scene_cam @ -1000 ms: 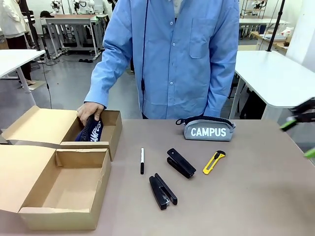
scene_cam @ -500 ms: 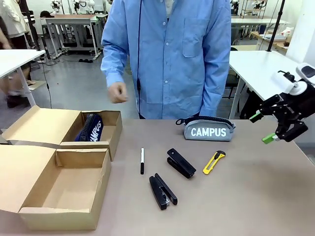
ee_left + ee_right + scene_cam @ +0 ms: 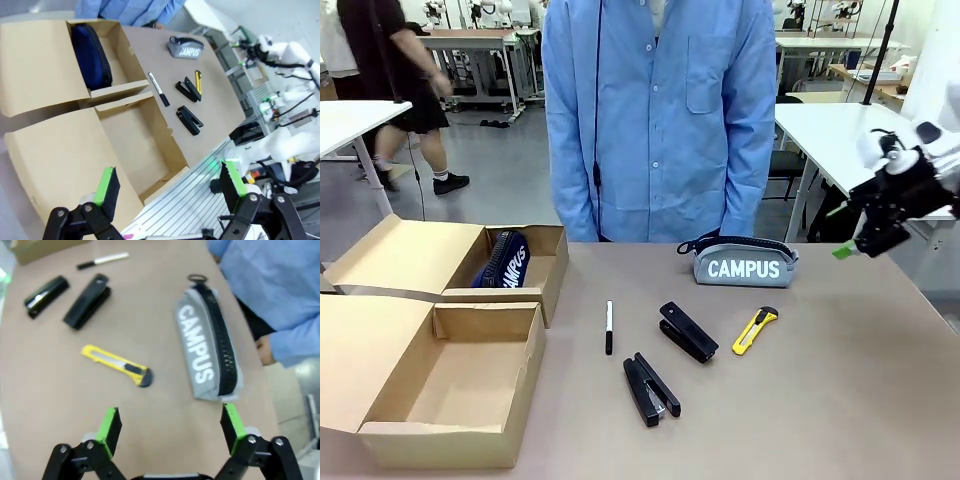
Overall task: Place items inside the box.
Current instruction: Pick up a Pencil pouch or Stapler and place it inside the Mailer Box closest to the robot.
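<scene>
The cardboard box [image 3: 450, 400] stands open at the table's left, and the navy pencil case [image 3: 505, 262] stands on edge in its far compartment. On the table lie the grey "CAMPUS" case [image 3: 740, 265], a marker pen [image 3: 609, 327], two black staplers [image 3: 687, 331] [image 3: 650, 388] and a yellow utility knife [image 3: 755, 330]. My right gripper [image 3: 840, 232] hangs open in the air over the table's right part; from its wrist, the gripper [image 3: 170, 425] looks down on the grey case [image 3: 207, 352] and knife [image 3: 117, 365]. My left gripper [image 3: 169, 182] is open above the box's near edge [image 3: 150, 192].
A person in a blue shirt [image 3: 660, 120] stands at the far side, one hand [image 3: 265, 350] near the grey case's end. The box lid flaps [image 3: 370, 340] spread to the left. White tables [image 3: 880, 150] stand behind on the right.
The person let go of the navy case in the box and drew the hand back. My right arm swung in from the right edge and sank a little, still open.
</scene>
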Controlling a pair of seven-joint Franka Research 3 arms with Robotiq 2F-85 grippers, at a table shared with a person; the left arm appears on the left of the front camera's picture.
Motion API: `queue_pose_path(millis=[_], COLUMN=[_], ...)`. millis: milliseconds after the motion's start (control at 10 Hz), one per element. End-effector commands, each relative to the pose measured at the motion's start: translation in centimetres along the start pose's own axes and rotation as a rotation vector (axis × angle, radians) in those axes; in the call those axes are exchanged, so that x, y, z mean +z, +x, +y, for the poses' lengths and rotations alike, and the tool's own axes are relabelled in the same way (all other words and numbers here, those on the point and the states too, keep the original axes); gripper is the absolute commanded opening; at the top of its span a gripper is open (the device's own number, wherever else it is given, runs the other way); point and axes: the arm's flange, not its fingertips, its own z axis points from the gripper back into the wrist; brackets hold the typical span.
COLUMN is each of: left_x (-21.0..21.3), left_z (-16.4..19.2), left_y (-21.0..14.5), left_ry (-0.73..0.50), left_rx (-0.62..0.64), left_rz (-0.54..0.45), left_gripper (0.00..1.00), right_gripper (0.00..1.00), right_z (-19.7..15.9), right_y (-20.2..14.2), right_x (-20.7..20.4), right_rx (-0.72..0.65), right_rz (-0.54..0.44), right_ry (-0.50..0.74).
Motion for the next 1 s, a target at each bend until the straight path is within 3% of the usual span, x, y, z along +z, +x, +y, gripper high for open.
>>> queue_pose_path(millis=[0, 600, 900], left_x=[-0.1, -0.1, -0.1], left_z=[-0.3, -0.3, -0.3], left_y=[0.0, 0.0, 0.0], left_ry=[-0.017, -0.017, -0.017], left_rx=[-0.023, -0.023, -0.023], left_rz=[-0.013, -0.013, -0.013], left_gripper=[1.0, 1.0, 1.0], right_gripper=[1.0, 1.0, 1.0], right_z=[-3.7, -9.7, -11.0], right_y=[1.2, 0.8, 0.7], right_x=[-3.0, -12.8, -16.2], right_rx=[-0.022, 0.058, 0.077], right_rz=[0.02, 0.04, 0.007], right_ry=[0.031, 0.16, 0.125])
